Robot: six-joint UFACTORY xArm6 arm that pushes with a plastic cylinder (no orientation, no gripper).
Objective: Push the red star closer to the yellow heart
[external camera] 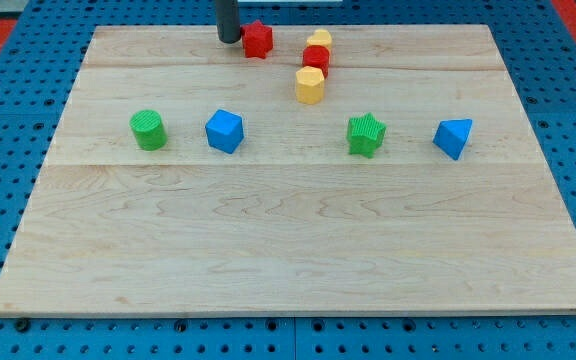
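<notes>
On the desk (298,250), camera view, single frame. Pale wood board on a blue pegboard surface (8,120); red area shows at the far corners.

Items, far edge first:
- Rod: dark, upright, coming in from the top of the view. My tip (229,40) sits on the desk at the far edge, just left of the red star, v. close; cannot tell if touching. No tool fitted, rod only, so no open/closed state to give.
- Red star (257,39): far edge, left of centre, betw. my tip and the yellow/red cluster. Apart from the cluster by a small gap.
- Yellow heart (319,40): far edge, right of the red star, farthest item in a short 3-block column. Partly hidden by the red block in front.
- Red block (316,58): directly nearer than the yellow heart, touching or almost; shape unclear.
- Yellow block (310,86): hexagon-ish top, nearest of the column, touching the red block, set slightly left.

Mid row, left to right, all well apart:
- Green cylinder (149,130): left side.
- Blue cube (224,131): just right of the cylinder, small gap.
- Green star (366,135): right of centre, nearer than the column.
- Blue block (453,138): rightmost, wedge/pyramid-like.
</notes>
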